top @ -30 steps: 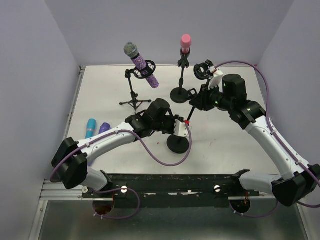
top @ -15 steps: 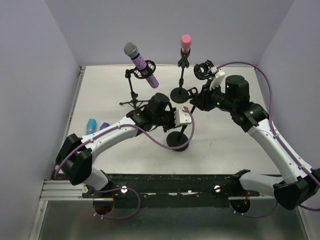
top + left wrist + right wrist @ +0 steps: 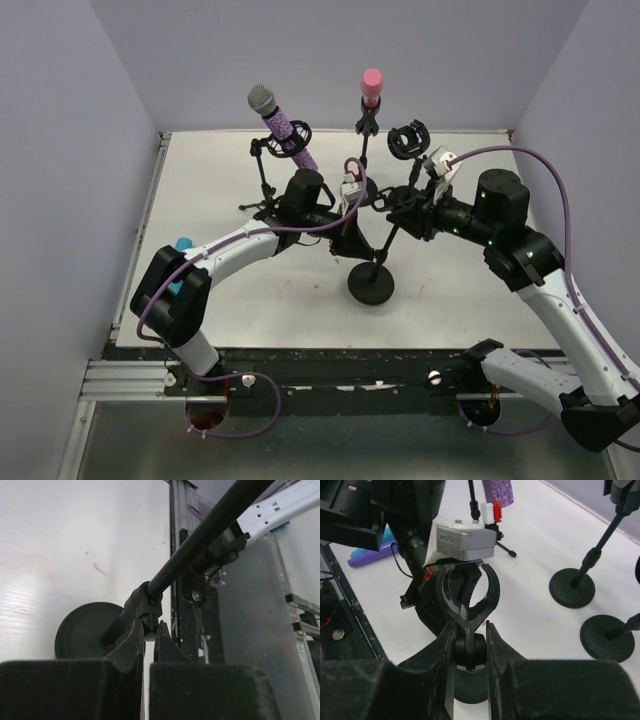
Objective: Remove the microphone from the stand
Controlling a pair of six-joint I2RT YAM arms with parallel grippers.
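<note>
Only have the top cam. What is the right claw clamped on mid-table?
Observer: The right claw is shut on the neck of a clip. The clip is empty, no microphone in it.
Operator: And the left claw?
Observer: The left claw is shut, with its tips at the collar on the pole, just above the round base.
Operator: Is it pinching the collar?
Observer: Cannot tell. The left wrist view shows only a thin gap between the fingers, right under the collar.
</note>
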